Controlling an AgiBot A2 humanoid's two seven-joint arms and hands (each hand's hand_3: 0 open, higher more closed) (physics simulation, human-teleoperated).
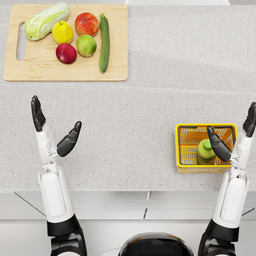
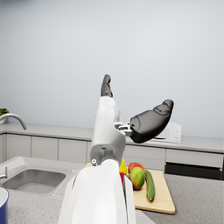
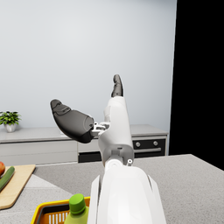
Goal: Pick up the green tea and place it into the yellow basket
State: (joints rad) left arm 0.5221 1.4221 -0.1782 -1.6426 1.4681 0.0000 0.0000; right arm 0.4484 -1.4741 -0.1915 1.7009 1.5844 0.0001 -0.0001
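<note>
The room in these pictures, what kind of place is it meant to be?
Most likely a rendered kitchen: a sink set into the grey counter, an oven under the far worktop, and a wooden cutting board loaded with fruit and vegetables.

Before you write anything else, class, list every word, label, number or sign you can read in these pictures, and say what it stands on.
None can be read.
Green tea bottle with green cap in the yellow wire basket: its label is not legible.
White microwave on the back counter: no legible markings.
</note>
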